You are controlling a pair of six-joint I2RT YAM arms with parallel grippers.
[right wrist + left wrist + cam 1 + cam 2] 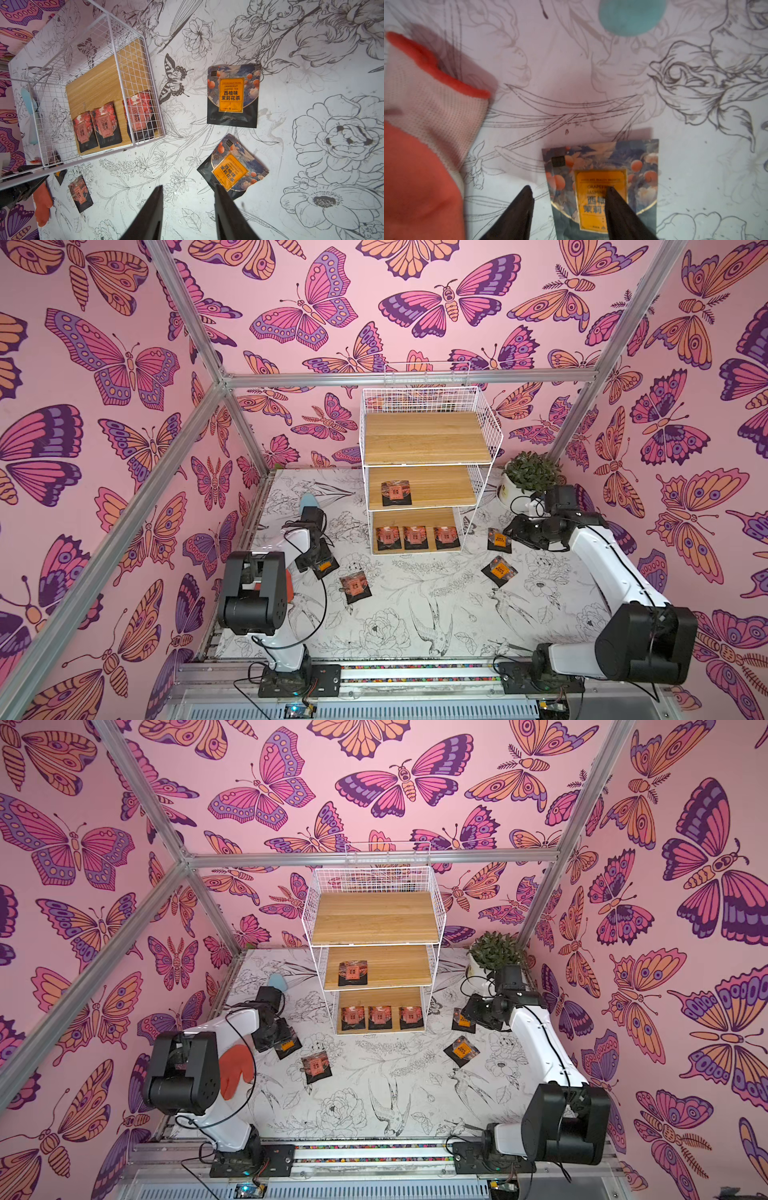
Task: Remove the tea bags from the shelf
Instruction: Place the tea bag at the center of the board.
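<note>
- In both top views: shelf (428, 435) carries four tea bags (397, 492), one on the middle board and three on the lowest; four more lie on the counter (415, 614).
- Left wrist: left claw (569, 188) spread, gripping nothing; one finger overlaps an orange-label sachet (602, 162) lying flat on the counter; orange glove (415, 155) nearby.
- Right wrist: right claw (188, 186) spread, empty, above the counter beside two further sachets (232, 95).

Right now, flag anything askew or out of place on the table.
One orange-label tea bag lies rotated cornerwise and looks crumpled, unlike its straight neighbour. An orange glove lies beside the left arm.
</note>
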